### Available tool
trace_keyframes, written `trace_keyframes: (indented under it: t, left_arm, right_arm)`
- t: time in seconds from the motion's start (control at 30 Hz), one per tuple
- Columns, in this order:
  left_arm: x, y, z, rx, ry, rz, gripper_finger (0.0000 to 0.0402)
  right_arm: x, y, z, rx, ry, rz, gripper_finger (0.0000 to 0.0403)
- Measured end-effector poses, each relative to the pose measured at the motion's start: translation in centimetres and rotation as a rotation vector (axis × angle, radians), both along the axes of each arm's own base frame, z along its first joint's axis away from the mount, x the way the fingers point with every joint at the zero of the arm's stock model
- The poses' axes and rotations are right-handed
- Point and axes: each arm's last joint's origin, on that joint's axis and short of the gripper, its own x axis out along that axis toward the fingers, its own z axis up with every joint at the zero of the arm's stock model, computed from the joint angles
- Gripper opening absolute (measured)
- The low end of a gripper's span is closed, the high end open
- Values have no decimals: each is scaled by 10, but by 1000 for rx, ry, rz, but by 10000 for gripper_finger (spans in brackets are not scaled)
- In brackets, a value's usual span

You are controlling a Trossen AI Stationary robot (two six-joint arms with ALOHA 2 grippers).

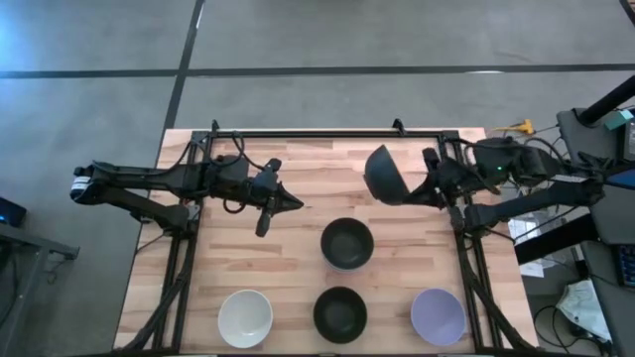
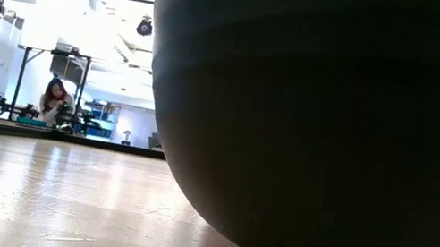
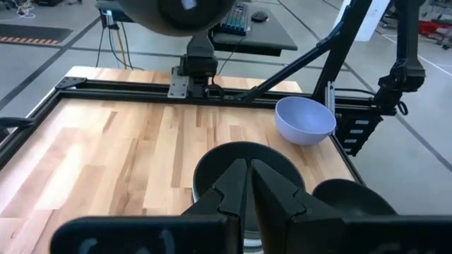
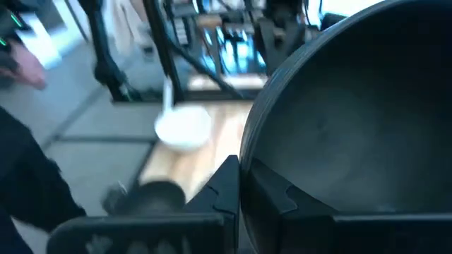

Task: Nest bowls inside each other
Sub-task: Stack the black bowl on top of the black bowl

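Observation:
My right gripper (image 1: 429, 185) is shut on a black bowl (image 1: 389, 176), held tipped on its side above the table's far right part; the same bowl fills the right wrist view (image 4: 353, 113). My left gripper (image 1: 290, 202) hangs shut over the table's far left-centre, touching nothing; its fingers (image 3: 248, 189) point toward a second black bowl (image 1: 347, 243) nested in a lighter bowl mid-table. Along the near edge stand a white bowl (image 1: 245, 317), a third black bowl (image 1: 340, 313) and a lavender bowl (image 1: 438, 316). My right gripper pinches the black bowl's rim (image 4: 248, 152), one finger inside the hollow and one outside on the wall. The fingers come level from the table's right side. The bowl is lifted clear and tipped on edge, its opening facing the gripper.
The near black bowl (image 2: 327, 133) stands right before the low camera and blocks most of that view. Black frame rails (image 1: 327, 132) run along the table's far edge and both sides. Bare wood lies between the left gripper and the white bowl. A person (image 2: 52, 101) sits far off in the room.

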Motion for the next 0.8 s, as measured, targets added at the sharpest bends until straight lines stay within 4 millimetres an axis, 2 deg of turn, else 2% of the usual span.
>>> trace_keyframes:
  t: [0.1, 0.3, 0.47, 0.67, 0.8]
  left_arm:
    - [-8, 0, 2, 0, 16, 0, 8]
    - [-37, 0, 4, 2, 107, 2, 8]
    - [-61, 2, 7, 11, 144, 27, 8]
    - [-76, 3, 10, 28, 136, 75, 8]
    - [-80, 3, 7, 28, 143, 80, 8]
  right_arm:
    - [11, 6, -2, 35, -27, 23, 12]
    - [47, 26, -18, 38, 90, 157, 12]
    - [81, 39, -25, -54, 134, 220, 12]
    - [114, 53, -18, -166, 198, 299, 12]
    - [126, 66, -10, -285, 292, 362, 12]
